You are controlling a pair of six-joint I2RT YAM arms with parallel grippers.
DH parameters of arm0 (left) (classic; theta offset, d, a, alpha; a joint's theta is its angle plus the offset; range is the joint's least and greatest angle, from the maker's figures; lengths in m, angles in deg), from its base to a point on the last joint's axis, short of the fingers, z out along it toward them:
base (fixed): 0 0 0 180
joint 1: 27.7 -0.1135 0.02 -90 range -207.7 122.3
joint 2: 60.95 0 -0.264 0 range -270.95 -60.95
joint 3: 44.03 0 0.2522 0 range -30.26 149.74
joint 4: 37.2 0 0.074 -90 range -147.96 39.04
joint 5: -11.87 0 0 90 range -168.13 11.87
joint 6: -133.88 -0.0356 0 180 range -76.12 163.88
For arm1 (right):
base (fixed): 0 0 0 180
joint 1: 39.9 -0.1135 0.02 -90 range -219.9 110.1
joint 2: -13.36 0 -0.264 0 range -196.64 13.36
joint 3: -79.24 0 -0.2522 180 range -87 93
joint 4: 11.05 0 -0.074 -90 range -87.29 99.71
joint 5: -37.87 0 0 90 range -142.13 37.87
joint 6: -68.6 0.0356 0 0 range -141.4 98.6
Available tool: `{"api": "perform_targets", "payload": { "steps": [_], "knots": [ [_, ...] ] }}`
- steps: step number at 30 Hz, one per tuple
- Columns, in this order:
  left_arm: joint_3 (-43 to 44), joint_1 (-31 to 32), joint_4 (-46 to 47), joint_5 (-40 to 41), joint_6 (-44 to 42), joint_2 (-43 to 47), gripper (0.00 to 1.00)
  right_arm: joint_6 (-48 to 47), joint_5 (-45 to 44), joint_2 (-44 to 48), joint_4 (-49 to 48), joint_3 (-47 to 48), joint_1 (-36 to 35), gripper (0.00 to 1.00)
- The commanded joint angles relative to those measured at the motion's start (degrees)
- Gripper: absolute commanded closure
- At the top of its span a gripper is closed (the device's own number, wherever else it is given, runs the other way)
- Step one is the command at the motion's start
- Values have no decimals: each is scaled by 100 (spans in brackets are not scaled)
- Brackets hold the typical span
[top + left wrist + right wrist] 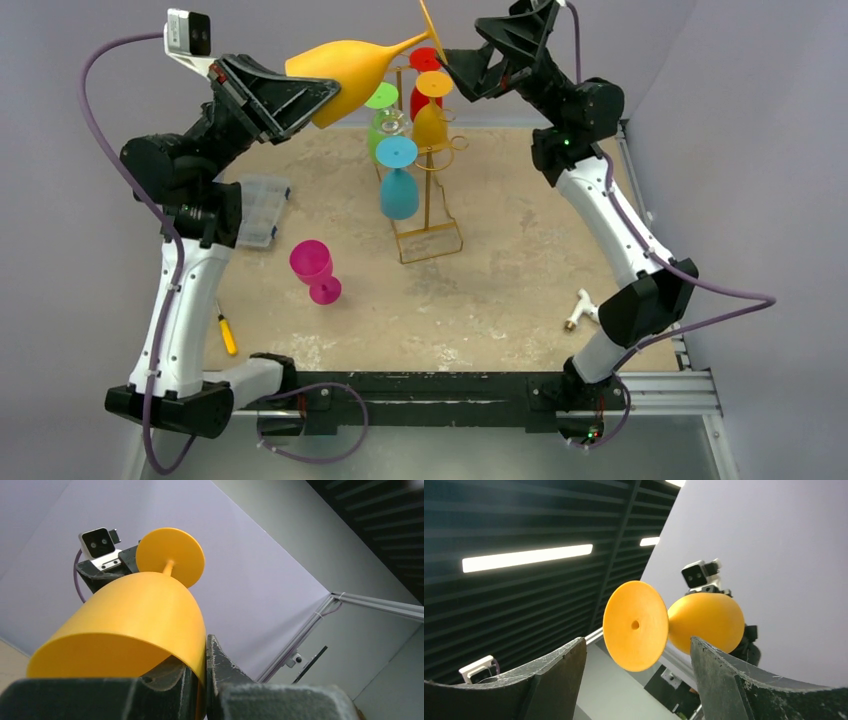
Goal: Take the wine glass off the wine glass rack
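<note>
An orange wine glass point(340, 72) hangs on its side high above the table, clear of the gold wire wine glass rack point(430, 238). My left gripper point(322, 100) is shut on the bowl's rim, with one finger inside the bowl point(135, 620) and one outside; in the left wrist view this gripper point(206, 647) pinches the wall. My right gripper point(452, 62) is open at the glass's foot. In the right wrist view the round foot point(635, 625) shows between the spread fingers point(564, 665) of this gripper point(639, 641), touching neither.
Green point(385, 125), red point(425, 85), amber point(432, 118) and blue point(398, 182) glasses hang upside down on the rack. A pink glass point(315, 270) stands on the table. A clear plastic box point(262, 210), a yellow screwdriver point(228, 335) and a white fitting point(580, 310) lie around.
</note>
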Motion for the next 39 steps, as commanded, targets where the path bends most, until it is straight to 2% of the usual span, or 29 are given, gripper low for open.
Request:
{"api": "perform_targets", "payload": {
  "steps": [1,9,12,18,22,25,29,39],
  "knots": [
    [544,-56,-1112,-98,-976,259,100,683,516,336,313,14,361,24],
    [1242,-64,-3376,143,-2326,383,100,-558,1274,660,1997,163,685,24],
    [1729,-64,-4529,399,-2967,330,100,-1350,1472,715,2989,442,701,23],
    [2487,-64,-5808,468,-3551,-18,100,-2769,1551,740,4831,998,706,17],
    [2752,-64,-6642,973,-3958,-49,100,-3777,1488,671,6061,1534,712,16],
    [3173,-64,-7664,1590,-4361,-147,100,-4368,1385,661,6792,1787,710,15],
    [3865,-72,-8976,2426,-4766,-437,100,-4881,1293,690,7406,1916,708,15],
    [5105,-196,-10626,3574,-5167,-1204,100,-5298,1192,880,7805,1692,711,15]
  ]
}}
